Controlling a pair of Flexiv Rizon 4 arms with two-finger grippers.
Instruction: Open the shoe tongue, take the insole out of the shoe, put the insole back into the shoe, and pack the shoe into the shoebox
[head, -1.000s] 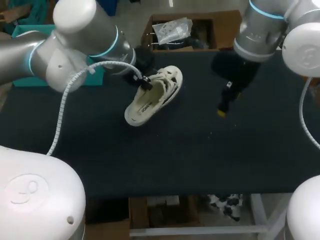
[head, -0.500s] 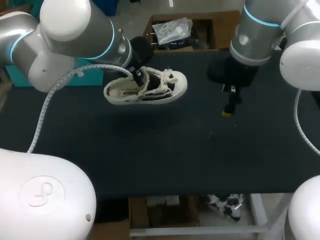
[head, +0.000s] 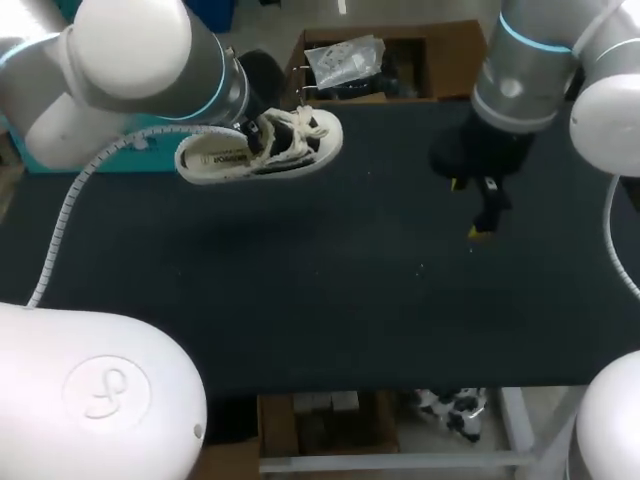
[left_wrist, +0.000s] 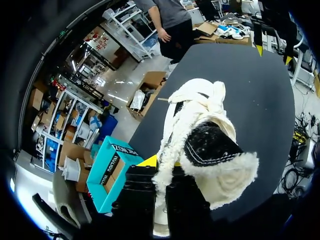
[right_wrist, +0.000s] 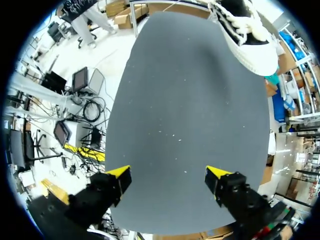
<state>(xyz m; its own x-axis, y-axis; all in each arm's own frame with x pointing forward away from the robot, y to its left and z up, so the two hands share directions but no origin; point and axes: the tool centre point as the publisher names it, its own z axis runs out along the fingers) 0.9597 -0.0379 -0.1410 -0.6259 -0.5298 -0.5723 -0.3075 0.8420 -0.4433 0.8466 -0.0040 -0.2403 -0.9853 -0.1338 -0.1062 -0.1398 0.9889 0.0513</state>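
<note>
at the left, the left arm (head: 130, 60) is coming in over the far left corner of the dark tabletop (head: 330, 300). on that corner, the teal shoebox (left_wrist: 112, 167) is sitting with its top open. the left pincer (left_wrist: 161, 165) is gripping the shoe (head: 255, 150) (left_wrist: 205, 145): in the left wrist view the two black fingers are pressing on the shoe's side wall from both sides, with the yellow tips just showing behind the fleecy lining. the shoe is hanging clear of the tabletop, lying roughly level, its heel pointing left and its toe pointing right in the head view. its laces are bunching loosely on top, and the insole (head: 222, 160) is showing inside the opening.

the middle of the tabletop is lying between the two arms.

at the right, the right arm (head: 530, 70) is reaching in from the far right corner. the right pincer (head: 468, 208) (right_wrist: 169, 175) is pointing down over the tabletop with its fingers spread wide and nothing between them. it is hanging well apart from the shoe, which is appearing at the far end of the tabletop in the right wrist view (right_wrist: 247, 35).
</note>
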